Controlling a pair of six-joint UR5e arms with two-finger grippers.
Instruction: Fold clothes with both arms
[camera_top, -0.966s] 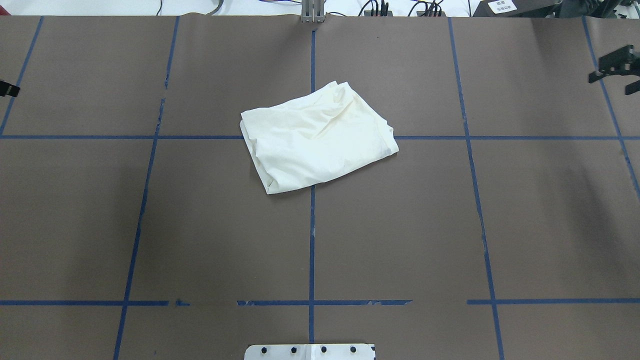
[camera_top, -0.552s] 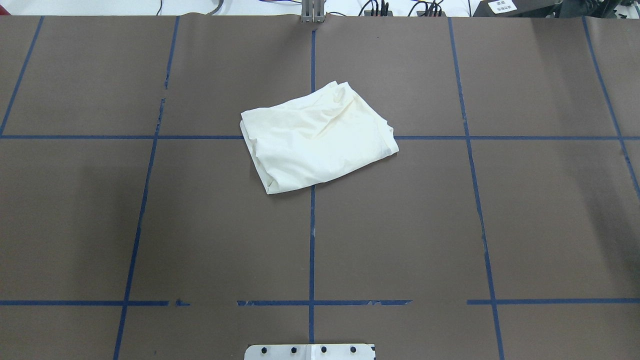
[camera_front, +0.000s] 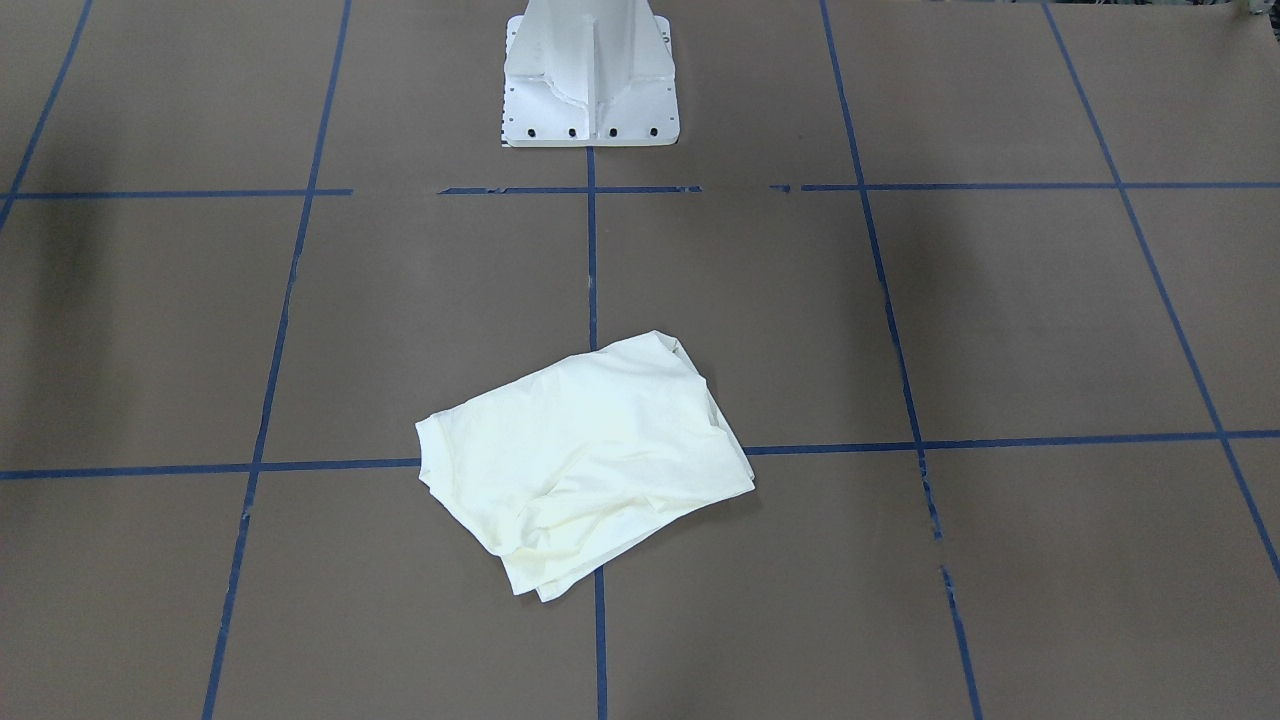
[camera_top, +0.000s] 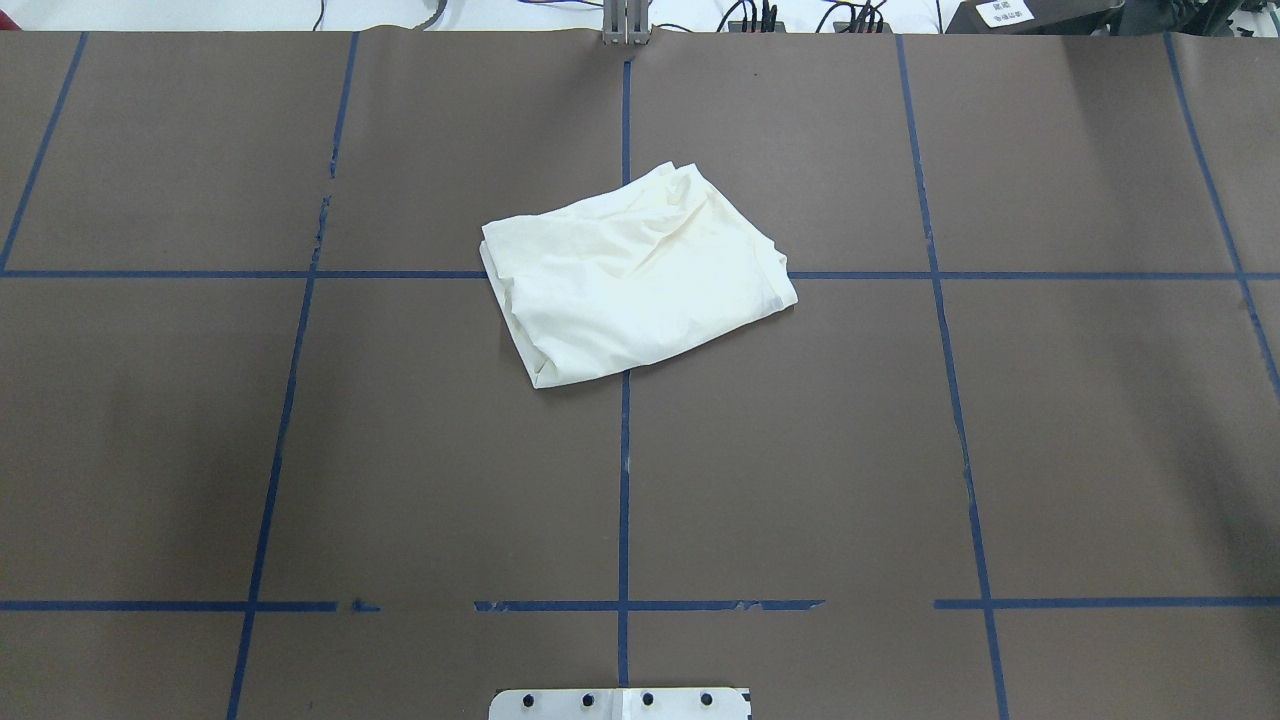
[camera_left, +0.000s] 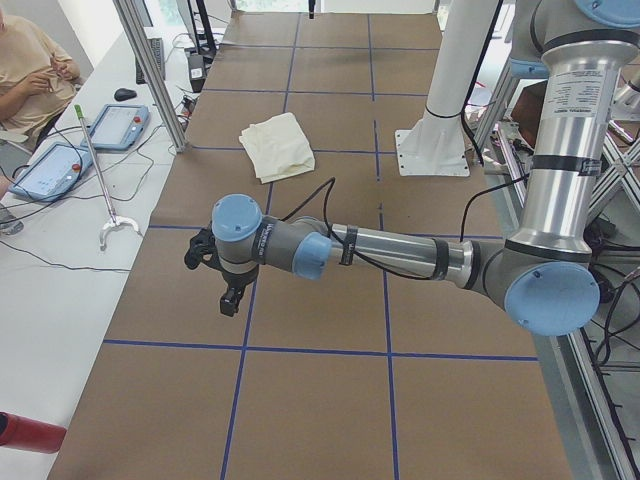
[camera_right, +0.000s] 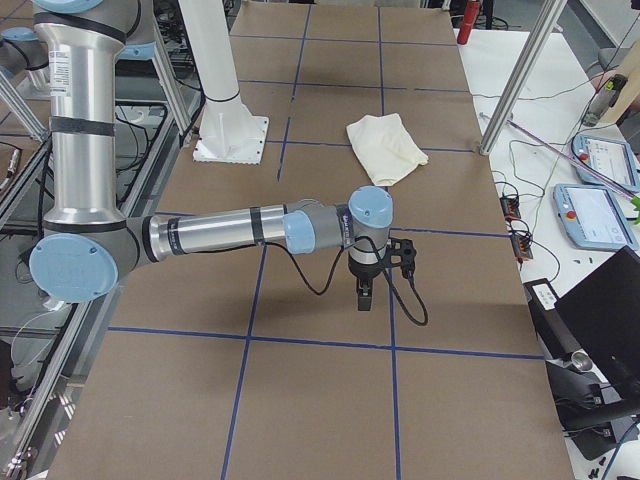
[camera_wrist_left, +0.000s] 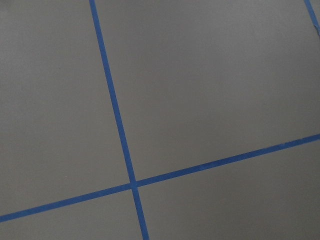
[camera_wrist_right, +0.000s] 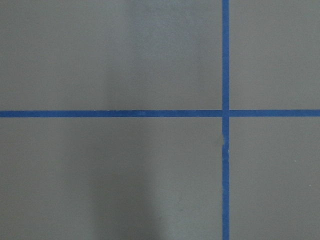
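The clothes (camera_top: 635, 275) are one cream-white garment lying in a folded, slightly rumpled bundle near the table's middle, plain side up, also seen in the front view (camera_front: 585, 455) and both side views (camera_left: 278, 145) (camera_right: 385, 145). Neither arm touches it. My left gripper (camera_left: 232, 300) hangs over bare table far to the left of the bundle, pointing down; it is open. My right gripper (camera_right: 362, 298) hangs likewise far to the right, also open. Both wrist views hold only brown paper and blue tape lines.
The white pedestal base (camera_front: 590, 110) stands at the robot's edge of the table. Blue tape (camera_top: 624, 480) grids the brown paper. Beyond the far edge are aluminium posts (camera_left: 150, 70), teach pendants (camera_left: 50, 170) (camera_right: 590, 215), cables and a seated person (camera_left: 25, 70).
A second ago both grippers showed at the side edges of the overhead view. They have since moved outward and out of that view. The clothes have not moved.
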